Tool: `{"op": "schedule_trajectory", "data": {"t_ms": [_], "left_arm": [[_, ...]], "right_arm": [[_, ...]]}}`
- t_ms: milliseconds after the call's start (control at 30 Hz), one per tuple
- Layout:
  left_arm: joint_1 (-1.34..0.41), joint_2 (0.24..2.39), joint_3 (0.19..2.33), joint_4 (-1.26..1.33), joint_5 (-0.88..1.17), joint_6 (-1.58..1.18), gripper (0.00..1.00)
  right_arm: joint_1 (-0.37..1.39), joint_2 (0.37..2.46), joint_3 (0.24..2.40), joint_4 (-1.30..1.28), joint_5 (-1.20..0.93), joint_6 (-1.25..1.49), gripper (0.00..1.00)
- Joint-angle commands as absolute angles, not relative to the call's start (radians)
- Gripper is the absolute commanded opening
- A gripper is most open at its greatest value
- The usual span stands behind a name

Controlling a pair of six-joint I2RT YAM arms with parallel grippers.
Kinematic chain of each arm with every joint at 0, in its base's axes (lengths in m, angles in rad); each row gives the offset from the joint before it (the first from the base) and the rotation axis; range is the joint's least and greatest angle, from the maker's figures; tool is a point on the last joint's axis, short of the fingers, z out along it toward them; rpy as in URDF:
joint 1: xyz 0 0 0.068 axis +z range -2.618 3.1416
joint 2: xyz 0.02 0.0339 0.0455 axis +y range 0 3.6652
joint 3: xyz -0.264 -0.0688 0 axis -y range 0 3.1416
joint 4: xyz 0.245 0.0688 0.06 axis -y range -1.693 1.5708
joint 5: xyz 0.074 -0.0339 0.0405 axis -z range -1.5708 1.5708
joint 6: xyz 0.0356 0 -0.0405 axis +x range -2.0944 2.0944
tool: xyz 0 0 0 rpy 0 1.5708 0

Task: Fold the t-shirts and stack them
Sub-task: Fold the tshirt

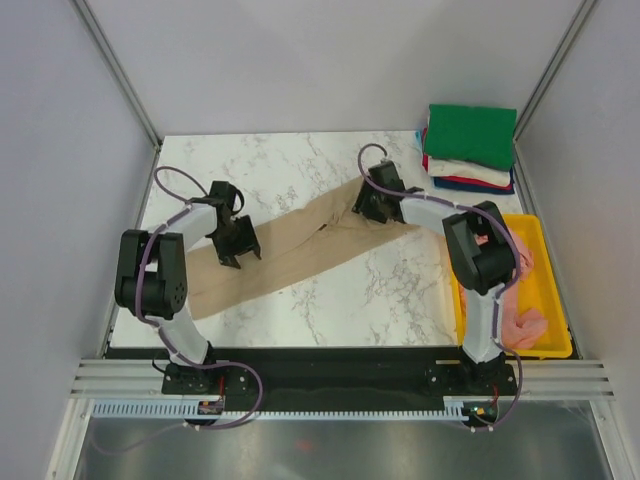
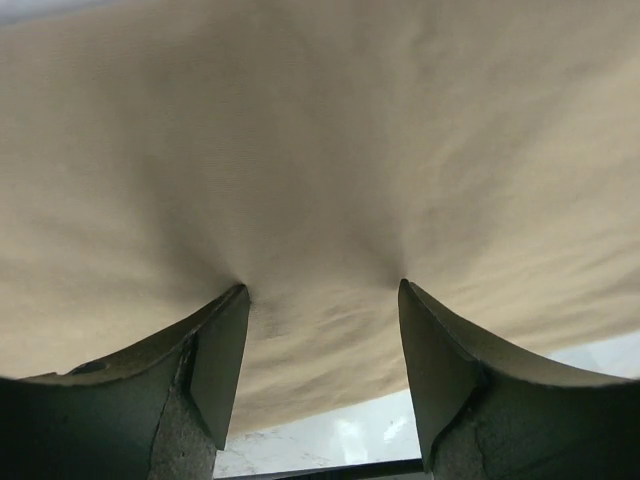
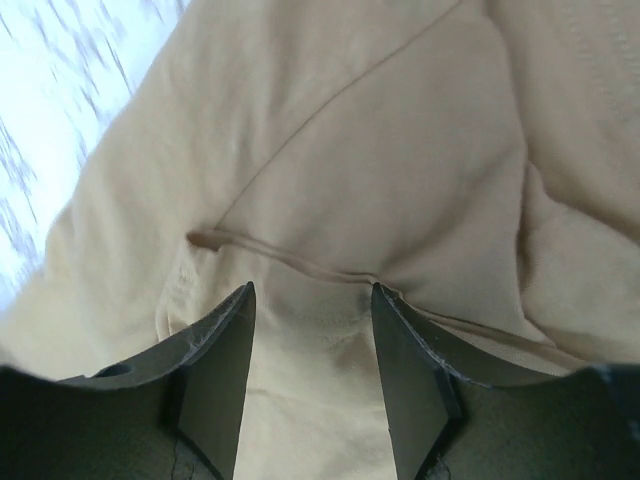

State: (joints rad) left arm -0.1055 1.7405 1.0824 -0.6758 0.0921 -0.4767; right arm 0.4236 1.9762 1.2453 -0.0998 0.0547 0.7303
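A pair of tan trousers lies stretched in a long diagonal band across the marble table. My left gripper [image 1: 237,250] is down on its near left part. In the left wrist view the gripper [image 2: 322,288] is open, and both fingertips press into the tan trousers [image 2: 320,150]. My right gripper [image 1: 366,204] is down on the trousers' far right end. In the right wrist view that gripper [image 3: 312,288] is open, with its fingertips on the tan trousers [image 3: 400,150] beside a folded seam [image 3: 290,258]. Nothing is clamped in either gripper.
A stack of folded t-shirts [image 1: 470,145] with green on top, then white, red and blue, sits at the back right corner. A yellow tray [image 1: 555,335] at the right edge holds crumpled pink t-shirts [image 1: 525,325]. Grey walls enclose the table.
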Motion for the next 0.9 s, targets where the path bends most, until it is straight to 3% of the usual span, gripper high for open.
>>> {"op": "schedule_trajectory", "data": {"t_ms": [0, 167, 367, 633, 867], "left_arm": [[-0.143, 1.770, 1.048, -0.672, 0.216, -0.503, 0.69], [-0.236, 1.738, 0.872, -0.504, 0.389, -0.639, 0.68], [-0.486, 1.672, 0.745, -0.309, 0.479, -0.859, 0.68], [-0.643, 1.658, 0.893, -0.350, 0.483, -0.902, 0.67], [-0.758, 1.378, 1.046, -0.681, 0.094, -0.828, 0.67]], "right_arm": [[0.394, 2.186, 1.495, -0.277, 0.055, 0.672, 0.58], [0.382, 2.434, 1.924, -0.390, -0.041, 0.663, 0.58], [0.382, 2.657, 2.237, -0.379, -0.161, 0.699, 0.58], [0.397, 2.735, 2.286, -0.265, -0.175, 0.675, 0.67], [0.391, 2.747, 2.344, -0.206, -0.143, 0.614, 0.71]]}}
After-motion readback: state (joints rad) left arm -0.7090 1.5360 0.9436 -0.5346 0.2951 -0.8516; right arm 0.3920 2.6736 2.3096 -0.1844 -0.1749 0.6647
